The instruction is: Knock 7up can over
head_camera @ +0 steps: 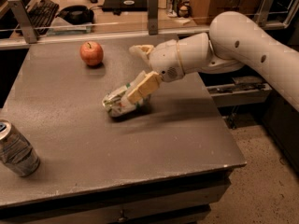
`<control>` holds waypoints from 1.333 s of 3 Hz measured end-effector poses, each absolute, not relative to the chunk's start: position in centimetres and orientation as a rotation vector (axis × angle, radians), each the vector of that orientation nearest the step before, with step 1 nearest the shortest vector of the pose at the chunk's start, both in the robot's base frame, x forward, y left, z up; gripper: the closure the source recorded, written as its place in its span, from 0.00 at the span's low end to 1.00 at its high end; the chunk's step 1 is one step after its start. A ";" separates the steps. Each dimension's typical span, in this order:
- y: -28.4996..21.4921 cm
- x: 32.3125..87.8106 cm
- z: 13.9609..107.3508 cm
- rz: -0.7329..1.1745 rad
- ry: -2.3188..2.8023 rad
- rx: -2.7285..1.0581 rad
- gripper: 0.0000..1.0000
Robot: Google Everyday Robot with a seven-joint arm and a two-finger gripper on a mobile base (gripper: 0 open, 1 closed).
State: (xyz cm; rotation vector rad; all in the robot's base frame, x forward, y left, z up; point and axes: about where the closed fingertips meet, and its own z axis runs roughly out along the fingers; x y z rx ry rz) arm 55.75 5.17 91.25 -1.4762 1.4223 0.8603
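7up can (119, 102) lies tipped on the surface (93, 157), long axis in line with the lower finger of the spread-open claw (136, 73) touching it.

We see a smooth off-white arm (243, 36) — thick, rounded and tube-like, with a few small dark holes dotting the shell of the big segment farthest behind the tool (132, 73). Just behind the tool comes a bulbous white wrist (180, 59), ringed by a thin tan seam and marked with a small patch of tiny perforations on its lower side. The tool itself hangs over the middle of the worktop (163, 143) — two flat cream-tan fingers (145, 85), blunt and paddle-like, standing well apart from one another.
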 end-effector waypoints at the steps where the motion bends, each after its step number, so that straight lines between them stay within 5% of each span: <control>1: 5.6 55.9 90.9 0.865 1.431 -1.480 0.00; 2: 3.6 55.9 90.5 0.830 1.461 -1.492 0.00; 4: -9.2 55.9 93.0 0.609 1.568 -1.531 0.00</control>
